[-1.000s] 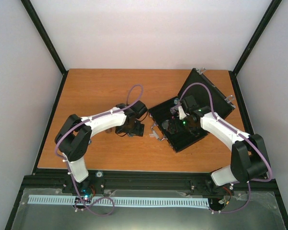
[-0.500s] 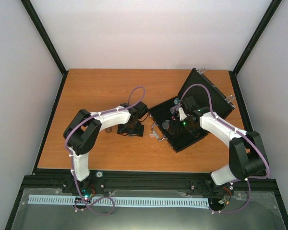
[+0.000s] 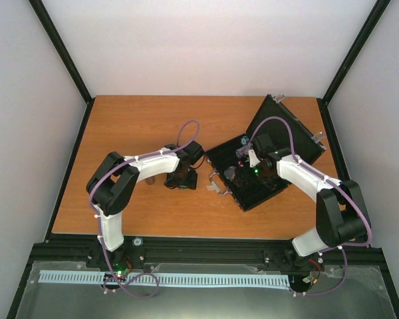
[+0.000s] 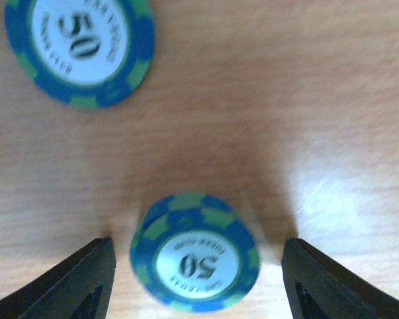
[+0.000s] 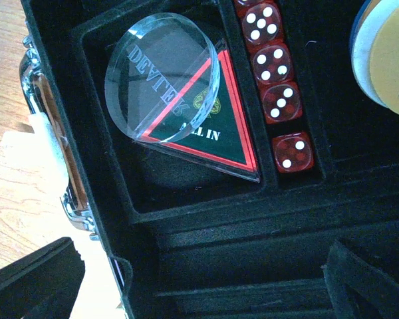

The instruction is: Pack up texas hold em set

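Note:
The texas hold em set's black case [image 3: 247,193] lies open at the table's right, its lid [image 3: 289,126] tilted back. My left gripper [image 3: 181,178] is just left of the case. In the left wrist view the left gripper [image 4: 197,272] straddles a small blue-and-green chip stack [image 4: 194,256] marked 50, with a gap on each side. A second such chip [image 4: 80,50] lies flat beyond it. My right gripper [image 5: 199,286] hovers open over the case's empty chip grooves. A clear round disc [image 5: 163,76], a triangular ALL IN plaque [image 5: 213,136] and several red dice [image 5: 279,100] sit in their slots.
The case's silver handle and latch [image 5: 50,133] face the bare wooden table [image 3: 133,126]. A yellow-faced chip stack [image 5: 386,53] rests in the case at the upper right of the right wrist view. Black frame posts border the table.
My left arm's elbow has swung right and its gripper has settled a little lower over the chip stack, the jaws narrowing. The right arm has hardly moved.

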`<state>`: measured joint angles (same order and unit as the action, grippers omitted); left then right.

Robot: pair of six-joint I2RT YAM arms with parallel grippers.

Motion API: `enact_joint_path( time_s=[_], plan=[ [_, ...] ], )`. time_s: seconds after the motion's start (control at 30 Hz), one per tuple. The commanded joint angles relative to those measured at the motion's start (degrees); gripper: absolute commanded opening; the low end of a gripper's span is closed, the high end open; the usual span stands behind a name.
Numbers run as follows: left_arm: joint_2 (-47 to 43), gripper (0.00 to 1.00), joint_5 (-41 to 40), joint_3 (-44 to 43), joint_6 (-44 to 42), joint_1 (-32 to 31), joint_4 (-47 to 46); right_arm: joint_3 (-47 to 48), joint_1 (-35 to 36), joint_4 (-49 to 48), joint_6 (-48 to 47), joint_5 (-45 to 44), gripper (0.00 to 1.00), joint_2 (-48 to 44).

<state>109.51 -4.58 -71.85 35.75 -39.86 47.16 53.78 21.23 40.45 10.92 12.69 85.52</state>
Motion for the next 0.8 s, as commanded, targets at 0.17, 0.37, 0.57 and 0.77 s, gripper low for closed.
enact_joint_path(
  time_s=[0.17,0.37,0.57,0.77],
  plan=[
    [-0.7,0.73,-1.3,3.4,-1.5,0.5,1.1,-0.5,-0.5,-1.1,-0.5,1.1,1.00,1.1],
    [1.8,0.74,-2.8,0.3,-3.2,0.6,0.8,-1.1,-0.5,-1.1,-0.6,0.7,1.00,1.1],
    [3.1,0.57,-2.6,-1.0,-3.5,1.7,0.5,-1.1,-0.5,-1.2,-0.5,0.8,1.00,1.0],
    [2.9,0.52,-2.1,0.4,-3.8,1.8,0.9,-1.3,-0.5,-1.2,-0.6,0.6,1.00,0.8]
  ],
)
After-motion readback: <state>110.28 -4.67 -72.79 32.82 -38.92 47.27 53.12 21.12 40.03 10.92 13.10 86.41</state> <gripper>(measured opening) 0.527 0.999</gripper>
